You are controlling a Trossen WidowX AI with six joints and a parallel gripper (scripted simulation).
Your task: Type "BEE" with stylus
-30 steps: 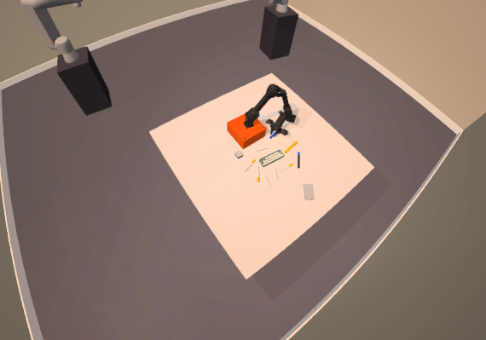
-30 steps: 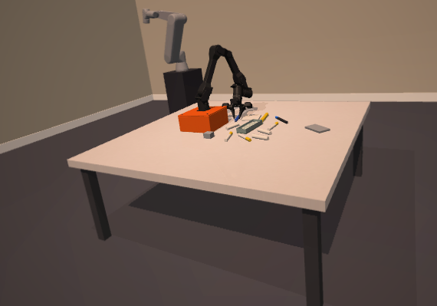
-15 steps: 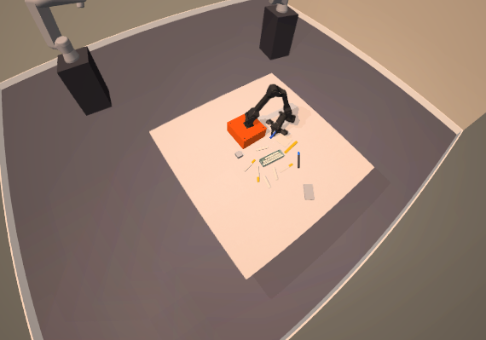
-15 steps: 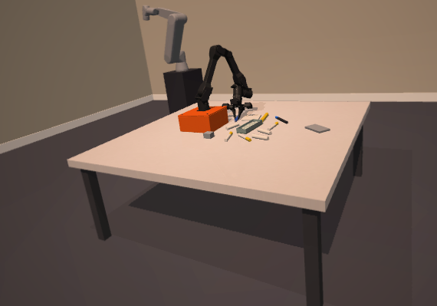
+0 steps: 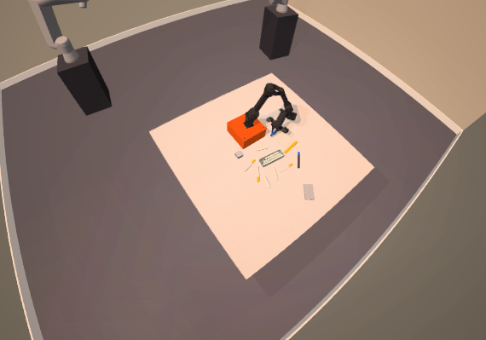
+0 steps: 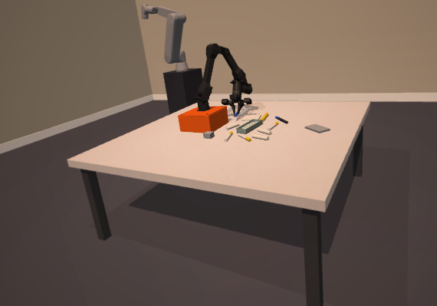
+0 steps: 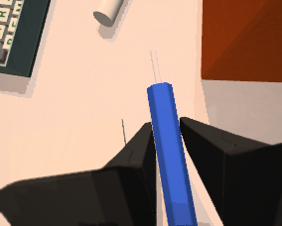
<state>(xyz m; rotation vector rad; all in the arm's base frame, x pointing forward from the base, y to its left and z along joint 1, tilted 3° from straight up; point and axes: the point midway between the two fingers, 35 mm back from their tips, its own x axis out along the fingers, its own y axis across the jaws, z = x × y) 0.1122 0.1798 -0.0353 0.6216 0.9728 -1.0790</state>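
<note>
top view: black arm [image 5: 273, 98] mounted on the orange base block [image 5: 246, 131], elbow raised, reaching down toward the tabletop [image 5: 239, 224] just right of the block. fingers [image 5: 274, 128] closed on the blue stylus [image 5: 273, 133], only its blue end showing below them. keyboard [image 5: 271, 158] lies nearer the camera than the stylus, apart from it, no contact. scattered around the keyboard: white and yellow-tipped sticks, a yellow marker [image 5: 291, 146], a dark pen with blue tip [image 5: 298, 159] to the right, a small grey cube [image 5: 239, 154] to the left, a flat grey slab [image 5: 309, 192] further near-right. two grey arms on dark pedestals stand on the floor beyond the tabletop.

exterior view: gripper [image 6: 235, 109] points downward right of the orange base block [image 6: 203, 118], stylus [image 6: 235, 113] tip low, close to the tabletop [image 6: 230, 171]; cannot tell whether it touches. keyboard [image 6: 248, 125] sits to the right and nearer, separate from the stylus. grey slab [image 6: 317, 128] far right, well apart.

wrist view: the two black fingers are pressed on either side of the blue stylus [image 7: 168, 144], narrow gap filled by its shaft. a thin pale tip extends from its far end. stylus runs slightly tilted, up the picture. keyboard [image 7: 20, 35] corner at upper left, a white cylinder [image 7: 109, 11] beside it, orange block [image 7: 243, 40] at upper right.
</note>
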